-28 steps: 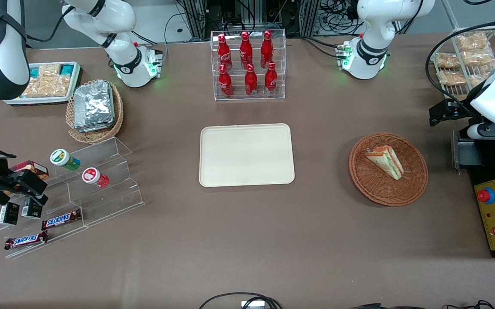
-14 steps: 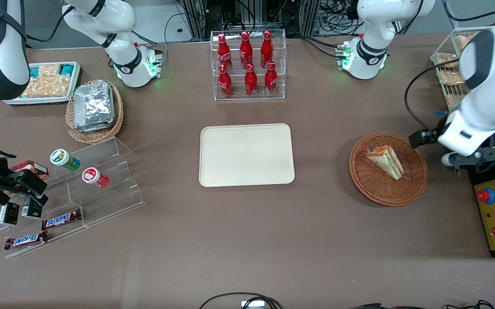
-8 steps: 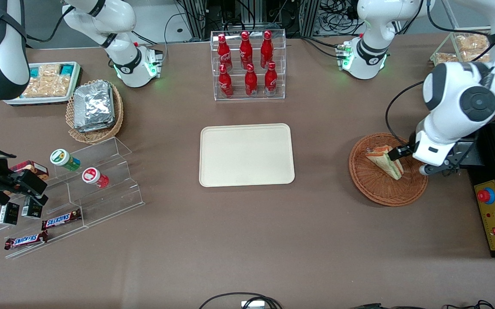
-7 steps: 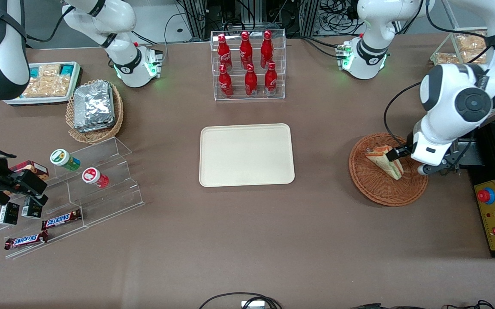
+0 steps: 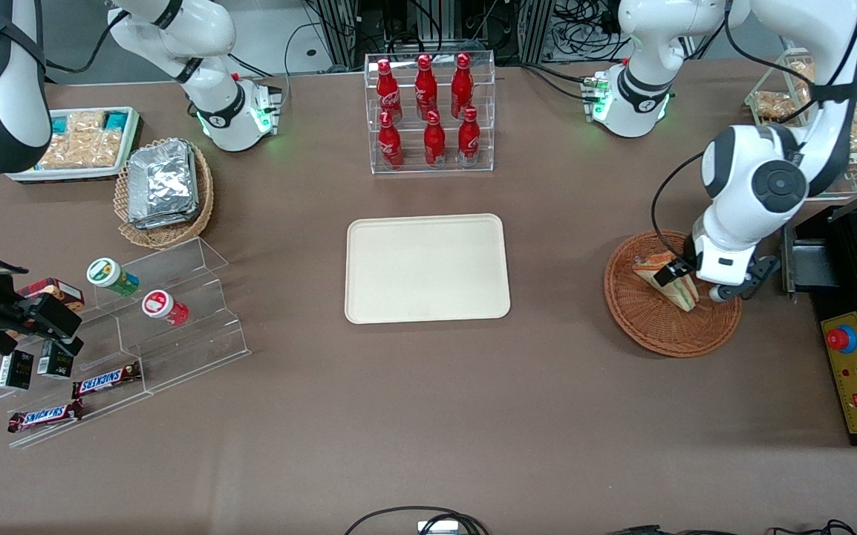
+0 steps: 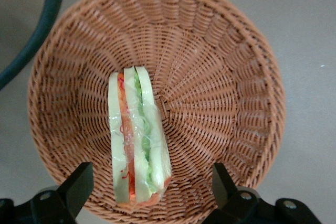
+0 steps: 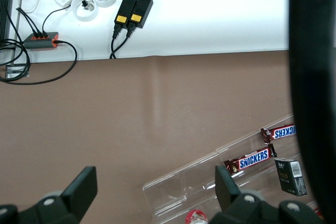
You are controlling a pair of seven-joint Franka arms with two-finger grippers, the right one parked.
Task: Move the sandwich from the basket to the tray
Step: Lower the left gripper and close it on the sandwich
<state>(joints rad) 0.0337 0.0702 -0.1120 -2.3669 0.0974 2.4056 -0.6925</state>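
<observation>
The sandwich (image 5: 650, 264), a pale bread wedge with red and green layers, lies on its side in the round reddish-brown wicker basket (image 5: 651, 334) toward the working arm's end of the table. My left gripper (image 5: 692, 284) hangs just over the basket, open, and partly hides the sandwich from the front. In the left wrist view the gripper (image 6: 151, 192) has one finger on each side of the sandwich's (image 6: 137, 140) wide end, apart from it, with basket weave (image 6: 220, 77) around. The cream tray (image 5: 427, 267) lies bare at mid-table.
A clear rack of red bottles (image 5: 430, 111) stands farther from the front camera than the tray. A black control box with a red button (image 5: 855, 371) sits beside the basket. Toward the parked arm's end are a tan basket of foil packs (image 5: 165, 192) and an acrylic step stand (image 5: 146, 327).
The left arm has come down over the basket. Its gripper went from high above the basket to lower down over the sandwich. The sandwich has not moved.
</observation>
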